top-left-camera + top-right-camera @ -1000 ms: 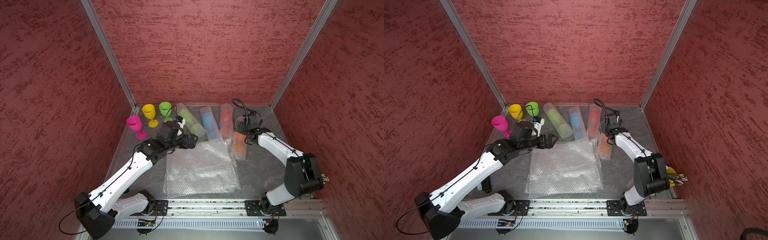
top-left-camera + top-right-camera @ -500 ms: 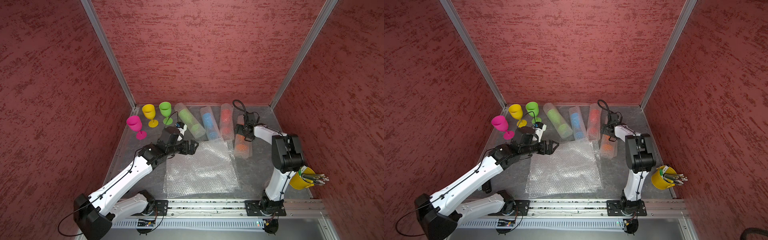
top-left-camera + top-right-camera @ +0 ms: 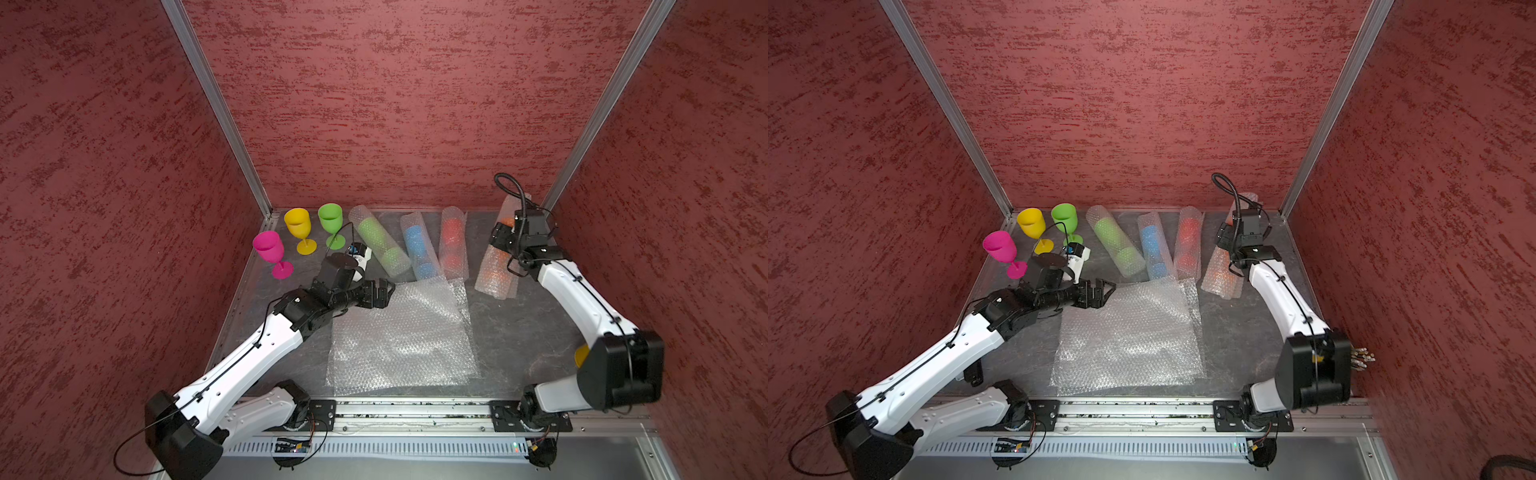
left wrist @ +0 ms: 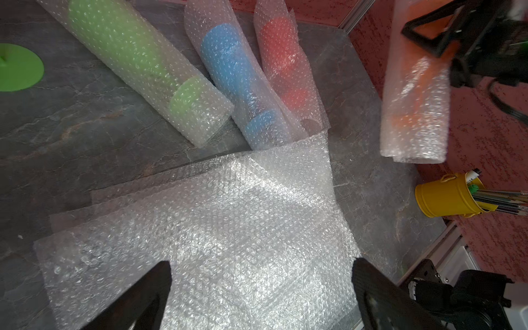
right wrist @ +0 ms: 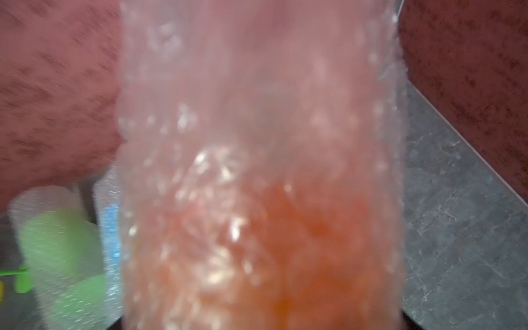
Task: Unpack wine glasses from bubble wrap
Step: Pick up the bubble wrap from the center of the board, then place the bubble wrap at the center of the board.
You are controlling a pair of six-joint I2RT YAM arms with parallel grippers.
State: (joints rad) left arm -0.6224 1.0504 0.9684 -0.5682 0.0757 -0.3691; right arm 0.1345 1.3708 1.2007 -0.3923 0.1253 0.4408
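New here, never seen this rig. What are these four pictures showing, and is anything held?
Two robot arms, each ending in a claw, stand at the front of the table. Two pictures come from one overhead camera pair, the other two from a camera on each wrist. At the back, pink, yellow and green goblets stand unwrapped. Beside them lie green, blue and red bubble-wrap rolls, a goblet in each. Flat sheets lie in the middle, and a pencil bucket sits at the right. The left claw is open and empty. The right claw holds the orange roll, its far end raised.
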